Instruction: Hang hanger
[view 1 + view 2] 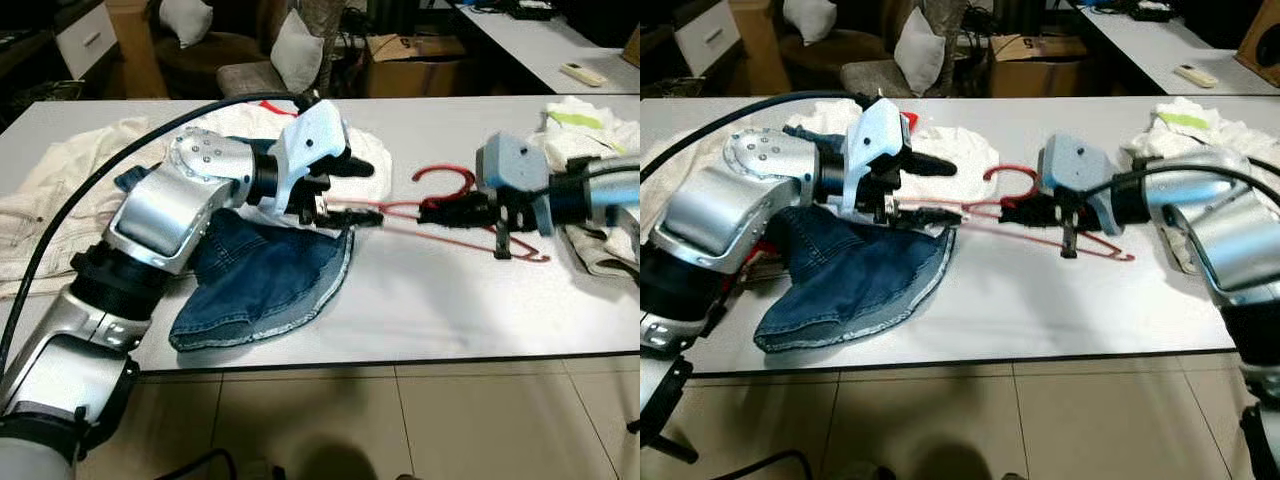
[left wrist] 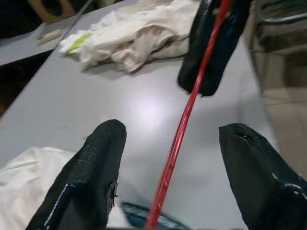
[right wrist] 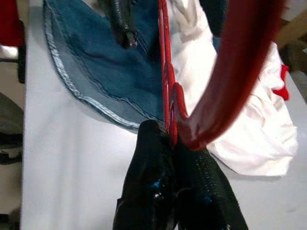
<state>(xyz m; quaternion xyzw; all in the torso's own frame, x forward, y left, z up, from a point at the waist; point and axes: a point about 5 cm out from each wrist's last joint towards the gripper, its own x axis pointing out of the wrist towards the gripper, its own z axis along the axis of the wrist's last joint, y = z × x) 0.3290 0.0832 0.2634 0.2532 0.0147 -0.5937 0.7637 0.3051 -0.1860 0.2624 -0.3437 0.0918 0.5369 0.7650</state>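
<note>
White table [image 1: 420, 310]: right fingers [image 1: 440, 211] grasping red hanger [image 1: 445, 176]; left fingers [image 1: 352, 215] released around it.

glossy red plastic hanger [image 1: 447, 214], faded blue denim [image 1: 262, 275] with frayed hem, smooth matt white table [image 1: 450, 300], crumpled white cloth [image 2: 134, 36]

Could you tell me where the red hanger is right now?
The hanger is over mid-table, between both hands: the right hand grips it by the hook, with the denim to its left.

Left hand [image 1: 362, 214] spread, right hand [image 1: 437, 211] clamped, nearly meeting.
</note>
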